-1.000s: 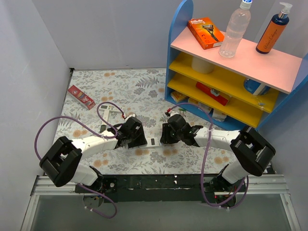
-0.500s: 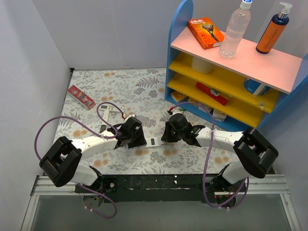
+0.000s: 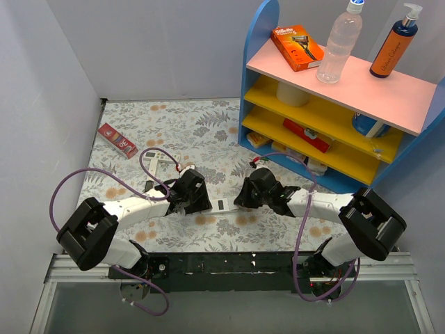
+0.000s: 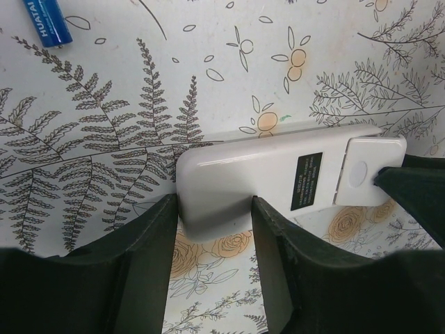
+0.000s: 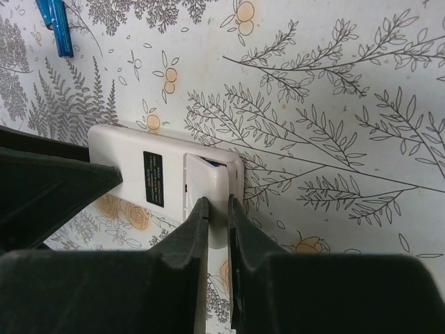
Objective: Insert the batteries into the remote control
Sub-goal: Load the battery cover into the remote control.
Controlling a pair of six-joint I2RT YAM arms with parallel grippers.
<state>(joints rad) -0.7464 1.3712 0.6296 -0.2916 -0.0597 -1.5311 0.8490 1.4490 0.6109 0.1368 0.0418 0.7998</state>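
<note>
The remote control (image 4: pixel 278 174) lies back-up on the floral cloth, with a black label and a battery cover (image 4: pixel 365 170) at its right end. My left gripper (image 4: pixel 214 202) is shut on the remote's left end, one finger at the end and the other over its back. In the right wrist view my right gripper (image 5: pixel 217 202) is shut, and its tips rest on the battery cover (image 5: pixel 205 181), which sits slightly ajar with a bit of blue under its far edge. Two blue batteries lie beyond the remote and show in the right wrist view (image 5: pixel 59 28). From above, the remote (image 3: pixel 222 204) spans between both grippers.
A blue shelf unit (image 3: pixel 334 104) with pink and yellow boards stands at the right, holding a bottle, a box and other goods. A thin white remote (image 3: pixel 160 161) and a red packet (image 3: pixel 117 139) lie at the left. Grey walls close the left and back.
My right wrist has shifted slightly to the right and its forearm has swung lower. The left arm and the remote have stayed put.
</note>
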